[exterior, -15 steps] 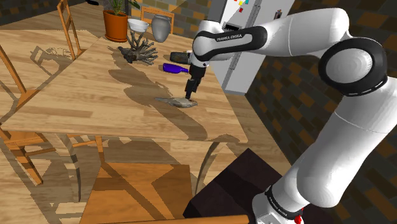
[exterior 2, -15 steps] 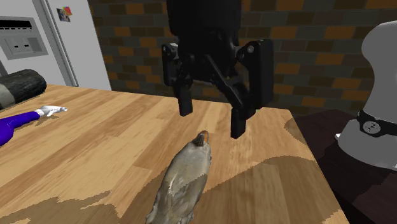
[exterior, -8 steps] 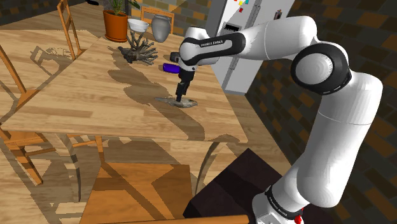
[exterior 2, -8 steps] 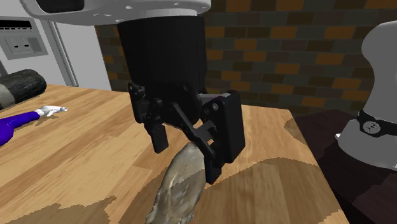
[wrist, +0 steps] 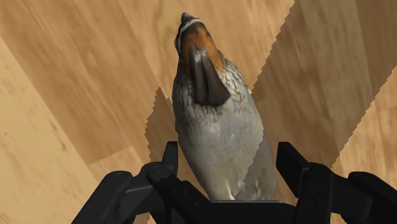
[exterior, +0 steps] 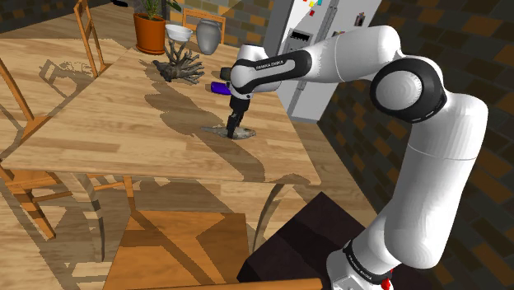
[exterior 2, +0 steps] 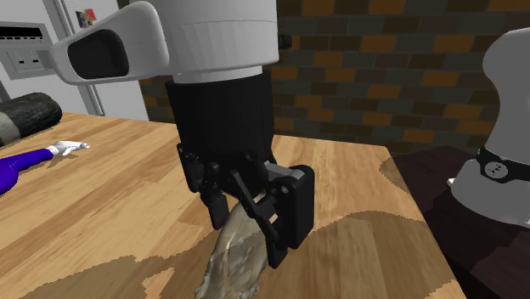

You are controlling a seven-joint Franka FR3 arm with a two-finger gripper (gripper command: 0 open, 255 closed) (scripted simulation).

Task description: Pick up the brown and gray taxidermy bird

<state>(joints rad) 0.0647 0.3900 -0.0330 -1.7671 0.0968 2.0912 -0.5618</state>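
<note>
Shoulder view: high, well back from the jaws, beside the stand (exterior: 284,243), looking down over the bench (exterior: 107,123). Second exterior: low, close against the jaws, facing a brick wall (exterior 2: 408,76). Wrist: looking along the jaws, very near. Shared: jaws, bird (wrist: 216,127), bench patch beneath.

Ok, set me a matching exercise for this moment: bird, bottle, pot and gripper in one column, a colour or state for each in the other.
Things:
1. bird
2. bottle
3. pot
4. gripper

Colours or states:
a. purple, lying flat
b. open, astride the bird
c. orange, at the far end of the table
d. grey and brown, lying between the fingers

Pairs: 1-d, 2-a, 3-c, 4-b
</note>
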